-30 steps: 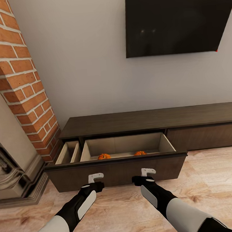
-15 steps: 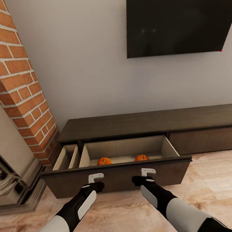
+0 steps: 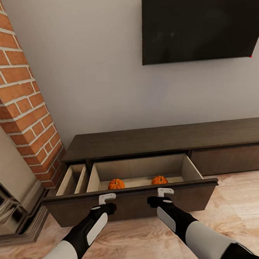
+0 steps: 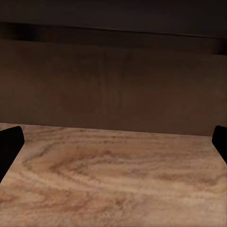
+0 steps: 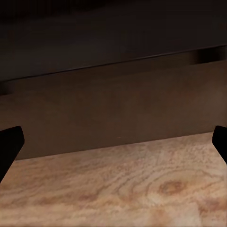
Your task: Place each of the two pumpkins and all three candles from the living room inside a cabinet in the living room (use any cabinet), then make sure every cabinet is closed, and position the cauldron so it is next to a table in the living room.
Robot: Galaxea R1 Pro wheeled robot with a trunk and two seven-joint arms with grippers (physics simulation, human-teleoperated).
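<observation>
1. Head view: both pumpkins, one (image 3: 116, 183) and the other (image 3: 159, 179), lie in the cabinet's (image 3: 165, 136) open drawer (image 3: 131, 201). The left gripper (image 3: 107, 198) and right gripper (image 3: 164, 191) hang empty just before the drawer front. Candles, cauldron and closing look still left.
2. Left wrist view: fingers (image 4: 10, 144) spread apart, facing the drawer front.
3. Right wrist view: fingers (image 5: 9, 144) likewise apart above the floor (image 5: 118, 189).

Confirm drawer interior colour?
Pale, light wood inside the drawer, against its dark brown front. Head view shows it best.
</observation>
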